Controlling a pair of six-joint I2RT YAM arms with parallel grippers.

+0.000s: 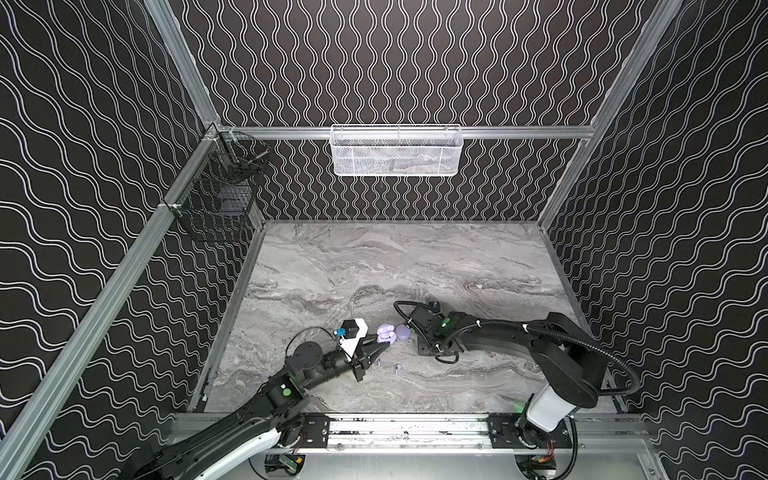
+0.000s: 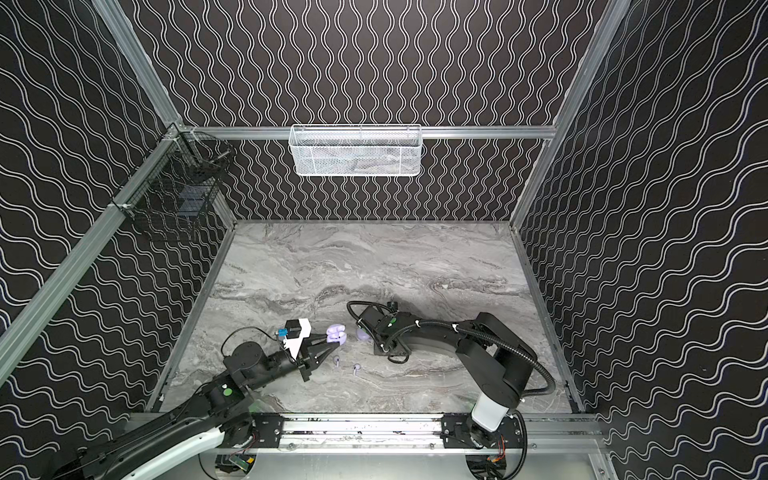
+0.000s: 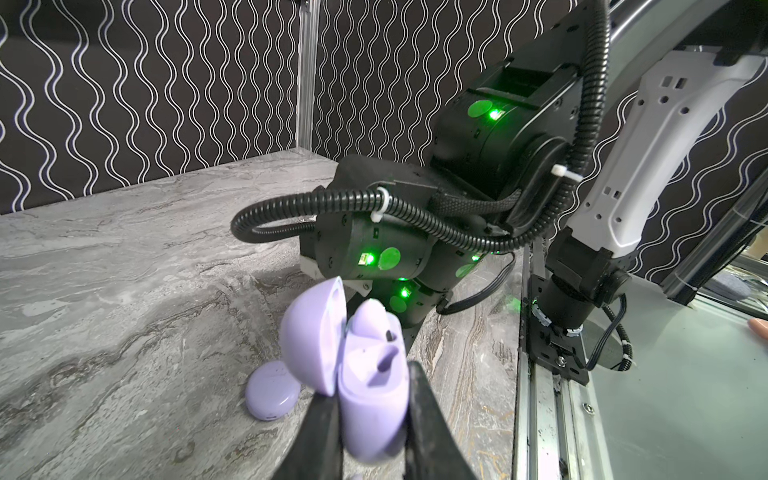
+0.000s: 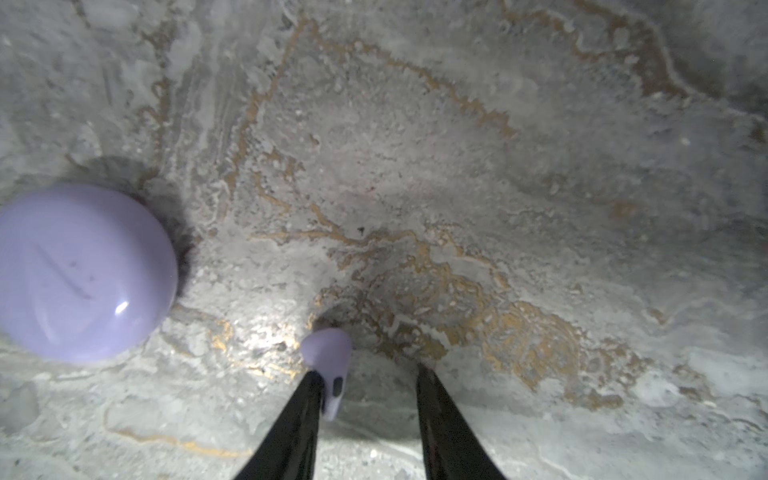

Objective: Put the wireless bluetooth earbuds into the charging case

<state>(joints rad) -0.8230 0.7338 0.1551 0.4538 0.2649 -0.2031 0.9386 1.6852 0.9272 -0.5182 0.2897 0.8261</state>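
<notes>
Gripping the open charging case [image 3: 365,419] by its base in the left hand [image 3: 372,380], lid tipped back, fingers clenched tight on it. Noting what looks like a first earbud [image 3: 368,320] already sitting in one well, the neighbouring well showing empty. Straddling a second earbud [image 4: 328,357] with the right hand [image 4: 366,371], near the open charging case and just past a closed case [image 4: 83,270] lying beside it. Jaws standing apart, one finger touching the stem, the other clear of it, nothing grasped yet. Spotting a third earbud [image 2: 336,360] and a fourth earbud [image 2: 356,368] lying loose near the open charging case. Judging the step as pickup for the empty well. Calling next for pinching the stem squarely without flicking it away, lifting, carrying across to the open charging case, then turning stem-down over the free well. Working on a grey marbled tabletop [image 1: 374,266], smooth and probably slippery under so small a piece. Sitting inside an aluminium-framed booth with black wavy-lined walls [image 1: 395,62], a white mesh basket [image 1: 397,151] and a black wire basket [image 1: 216,199] hanging well away from the open charging case.
</notes>
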